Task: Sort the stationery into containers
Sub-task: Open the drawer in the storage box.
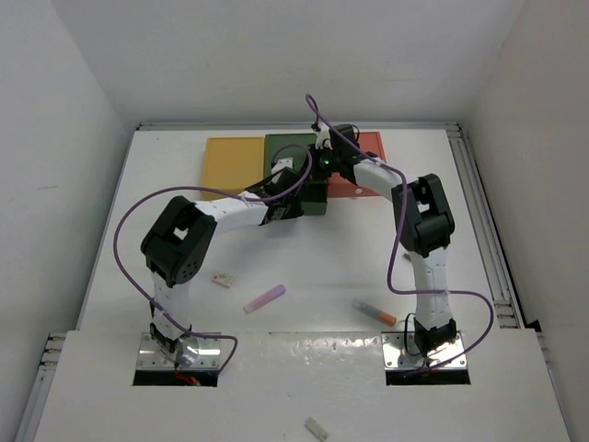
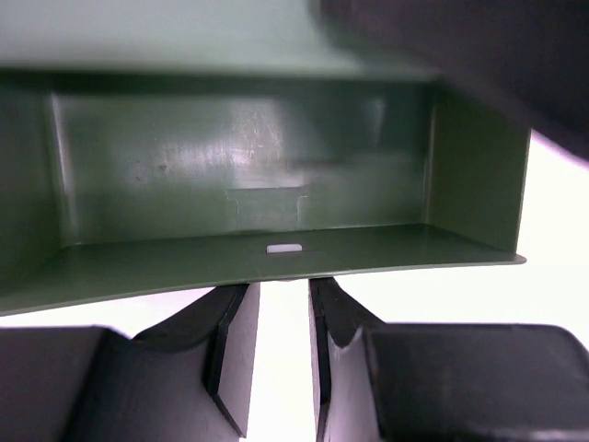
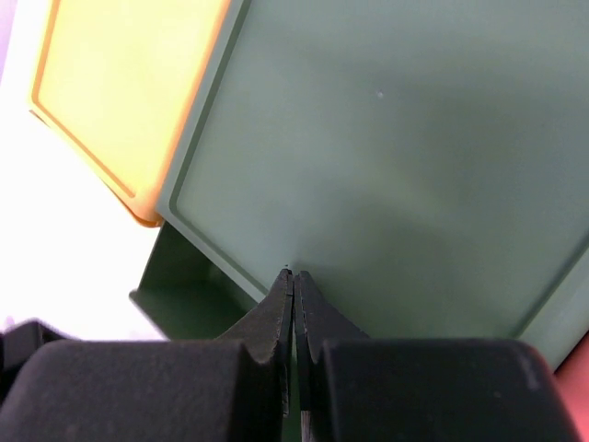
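dark green plastic drawer box (image 3: 396,138) – far end, tray slid out | left gripper (image 2: 283,293) narrowly parted at its front lip, hold I can't tell | right gripper (image 3: 294,276) closed tight, empty, on lid | light, slippery – I'd pull by the front lip

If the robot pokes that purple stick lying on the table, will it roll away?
Probably, if poked from the side: the lilac stick looks slim and rounded and lies flat on the smooth table. It seems small, so likely light. It looks straight, so likely stiff, not bendy.
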You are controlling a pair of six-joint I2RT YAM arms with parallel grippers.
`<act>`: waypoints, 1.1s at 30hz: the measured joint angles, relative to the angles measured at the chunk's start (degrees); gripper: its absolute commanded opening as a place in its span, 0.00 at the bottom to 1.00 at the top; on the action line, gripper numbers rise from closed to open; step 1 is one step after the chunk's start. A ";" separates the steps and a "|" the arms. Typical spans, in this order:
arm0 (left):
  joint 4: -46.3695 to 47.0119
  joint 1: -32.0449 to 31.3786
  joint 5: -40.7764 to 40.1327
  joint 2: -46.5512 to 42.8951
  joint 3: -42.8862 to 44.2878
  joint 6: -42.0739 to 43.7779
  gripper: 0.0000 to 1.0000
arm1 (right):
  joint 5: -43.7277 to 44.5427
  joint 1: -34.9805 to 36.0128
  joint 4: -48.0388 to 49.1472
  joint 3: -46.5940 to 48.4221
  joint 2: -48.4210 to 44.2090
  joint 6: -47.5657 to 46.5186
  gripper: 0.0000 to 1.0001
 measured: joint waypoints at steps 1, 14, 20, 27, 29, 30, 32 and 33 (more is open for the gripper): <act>-0.22 -0.24 0.28 -0.61 -0.76 -0.31 0.00 | 0.00 0.00 0.11 0.15 0.09 0.02 0.00; -2.12 -3.26 1.90 -7.58 -8.59 -3.06 0.00 | 0.28 0.00 0.59 0.83 0.72 -0.26 0.00; -2.43 -4.79 1.97 -10.38 -11.96 -3.21 0.05 | 0.70 0.04 0.76 1.01 0.83 -0.48 0.00; -2.21 -5.53 4.98 -11.58 -13.62 -2.69 0.57 | 1.36 0.33 0.81 1.09 0.83 -0.87 0.00; -2.12 -5.88 6.91 -11.63 -13.60 -2.29 0.64 | 1.51 0.33 0.90 1.11 0.83 -0.87 0.00; -2.23 -5.97 7.41 -11.67 -13.60 -1.81 0.64 | 1.55 0.33 0.92 1.11 0.83 -0.85 0.00; -2.58 -6.14 8.02 -11.89 -13.57 -1.11 0.65 | 1.60 0.33 0.87 1.20 0.83 -0.85 0.00; -2.89 -6.19 8.28 -12.20 -13.55 -0.55 0.66 | 1.68 0.33 0.87 1.27 0.83 -0.85 0.00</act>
